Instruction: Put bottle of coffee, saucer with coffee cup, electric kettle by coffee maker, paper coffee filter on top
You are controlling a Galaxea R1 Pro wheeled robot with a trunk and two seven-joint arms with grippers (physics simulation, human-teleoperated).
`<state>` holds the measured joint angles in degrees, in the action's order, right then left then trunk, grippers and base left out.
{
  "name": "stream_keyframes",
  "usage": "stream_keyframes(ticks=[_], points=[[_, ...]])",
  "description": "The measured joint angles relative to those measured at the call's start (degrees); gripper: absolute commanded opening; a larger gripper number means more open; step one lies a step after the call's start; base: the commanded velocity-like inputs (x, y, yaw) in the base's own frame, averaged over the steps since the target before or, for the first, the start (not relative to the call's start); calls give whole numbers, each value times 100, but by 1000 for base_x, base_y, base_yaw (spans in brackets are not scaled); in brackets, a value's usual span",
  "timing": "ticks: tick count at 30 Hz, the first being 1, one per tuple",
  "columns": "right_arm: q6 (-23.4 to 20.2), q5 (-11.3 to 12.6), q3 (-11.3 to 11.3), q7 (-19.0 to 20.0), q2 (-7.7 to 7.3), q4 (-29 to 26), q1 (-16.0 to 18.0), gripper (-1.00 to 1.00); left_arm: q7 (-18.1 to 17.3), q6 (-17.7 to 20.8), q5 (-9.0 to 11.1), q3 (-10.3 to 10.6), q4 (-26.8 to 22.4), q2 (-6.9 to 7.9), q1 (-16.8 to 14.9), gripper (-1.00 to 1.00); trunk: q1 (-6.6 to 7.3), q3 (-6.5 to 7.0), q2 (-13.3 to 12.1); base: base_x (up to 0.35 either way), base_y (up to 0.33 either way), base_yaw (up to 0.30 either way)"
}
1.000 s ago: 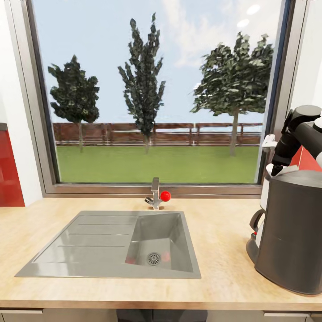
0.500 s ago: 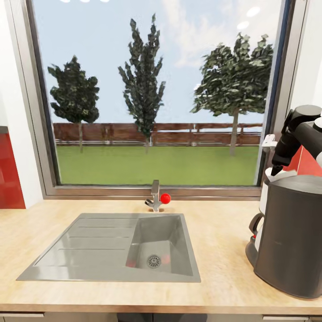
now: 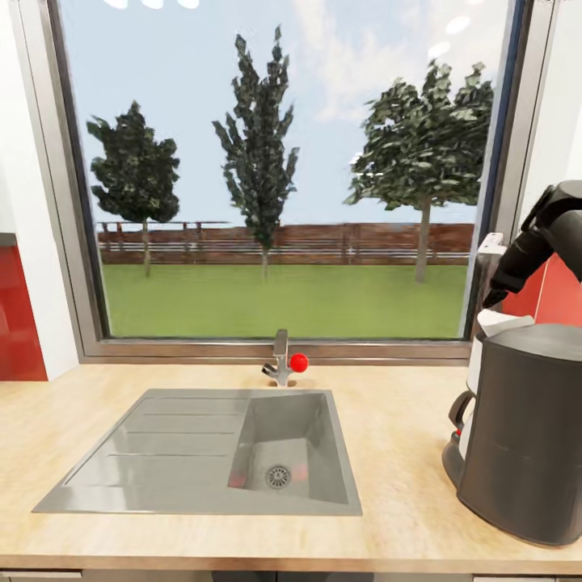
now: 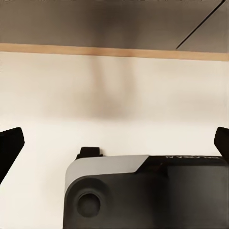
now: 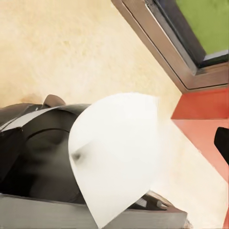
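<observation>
The tall dark grey matte coffee maker [image 3: 525, 428] stands on the light wood-grain surface [image 3: 404, 453], right of the grey sink [image 3: 202, 453]. The pale off-white paper coffee filter [image 5: 117, 152] is over its top. Right gripper [image 5: 114, 143] fingers spread wide. Left gripper [image 4: 114, 143] fingers [image 4: 9, 148] likewise wide, empty.

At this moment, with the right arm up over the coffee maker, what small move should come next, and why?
Probably ease the right arm away. In the right wrist view the white paper filter lies over the coffee maker, and a pincer fingertip shows well off to its side, so it looks released.
</observation>
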<state>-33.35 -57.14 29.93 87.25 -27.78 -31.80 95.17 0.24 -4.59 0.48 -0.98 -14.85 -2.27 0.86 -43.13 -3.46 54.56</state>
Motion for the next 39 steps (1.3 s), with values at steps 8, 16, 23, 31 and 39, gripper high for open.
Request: stream_keyframes(ticks=[8, 16, 23, 31, 39], points=[[-3, 10, -1051, -5, -30, -2, 44, 100, 0, 0, 0, 2, 0, 0, 0, 100, 176, 144, -321, 0, 0, 0], [-19, 39, -2804, -3, -85, -12, 69, 100, 0, 0, 0, 2, -1, 0, -1, 100, 352, 285, -641, 0, 0, 0], [-29, 162, -3266, -4, -325, -14, 71, 100, 0, 1, 3, 2, -2, 0, -3, 100, 484, 387, -878, 0, 0, 0], [-32, 177, -3343, 26, -387, -14, 71, 100, 0, 1, 2, 2, -2, 0, -3, 100, 482, 387, -879, -37, 0, 0], [-24, 177, -3341, 44, -401, -14, 71, 100, 0, 0, 1, -1, 0, 0, -4, 100, 483, 393, -879, -183, 0, -78]])
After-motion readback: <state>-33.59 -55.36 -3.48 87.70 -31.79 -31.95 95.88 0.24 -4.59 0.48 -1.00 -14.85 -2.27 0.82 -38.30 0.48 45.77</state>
